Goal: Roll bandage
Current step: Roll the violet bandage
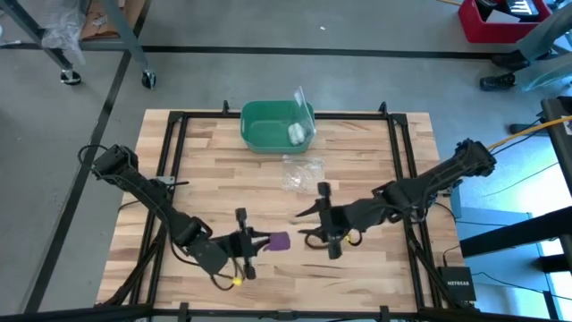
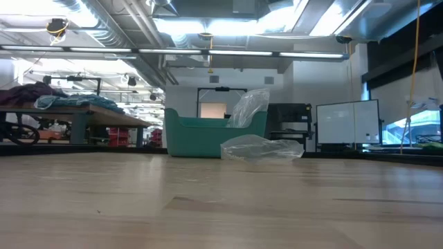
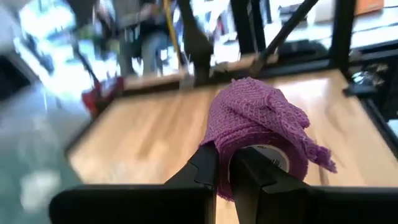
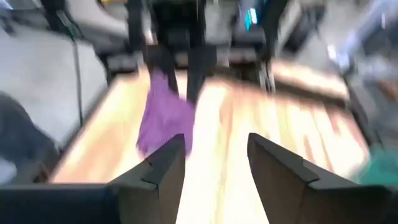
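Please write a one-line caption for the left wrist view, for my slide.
Left tool shut on the purple bandage, a bunched roll held above the wooden table.

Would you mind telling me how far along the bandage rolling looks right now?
Mostly done, it seems: the bandage is already bunched into a loose purple bundle, not a flat strip. In hand: the left gripper is shut on it above the table. The right gripper is moving nearby, part open. Left: loose folds and a ragged end need tightening.
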Robot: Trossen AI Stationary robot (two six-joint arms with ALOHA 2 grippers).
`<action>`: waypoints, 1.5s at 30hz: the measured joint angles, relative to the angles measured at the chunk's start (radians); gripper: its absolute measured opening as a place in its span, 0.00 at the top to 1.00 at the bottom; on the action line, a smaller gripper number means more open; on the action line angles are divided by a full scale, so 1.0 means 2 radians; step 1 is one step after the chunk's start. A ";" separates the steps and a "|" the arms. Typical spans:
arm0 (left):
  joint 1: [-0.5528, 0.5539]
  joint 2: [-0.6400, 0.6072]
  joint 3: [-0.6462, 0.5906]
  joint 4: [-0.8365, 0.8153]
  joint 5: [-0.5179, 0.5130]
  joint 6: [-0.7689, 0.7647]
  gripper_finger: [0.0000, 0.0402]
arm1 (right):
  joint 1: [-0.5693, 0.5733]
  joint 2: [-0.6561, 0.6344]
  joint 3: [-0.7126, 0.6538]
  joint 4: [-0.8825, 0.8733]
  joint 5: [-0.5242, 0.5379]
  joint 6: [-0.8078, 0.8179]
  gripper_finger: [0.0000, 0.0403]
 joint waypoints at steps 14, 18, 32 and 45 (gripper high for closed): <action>0.155 0.014 -0.023 -0.276 0.349 -0.212 0.96 | -0.014 -0.002 -0.301 0.211 0.063 0.130 0.56; 0.221 0.014 -0.003 -0.352 0.434 -0.186 0.96 | -0.021 -0.001 -0.349 0.292 0.061 0.146 0.56; 0.321 0.029 -0.010 -0.360 0.471 -0.157 0.95 | -0.023 0.004 -0.359 0.303 0.061 0.140 0.56; 0.329 0.040 0.006 -0.376 0.495 -0.139 0.65 | -0.047 0.004 -0.358 0.304 0.047 0.139 0.56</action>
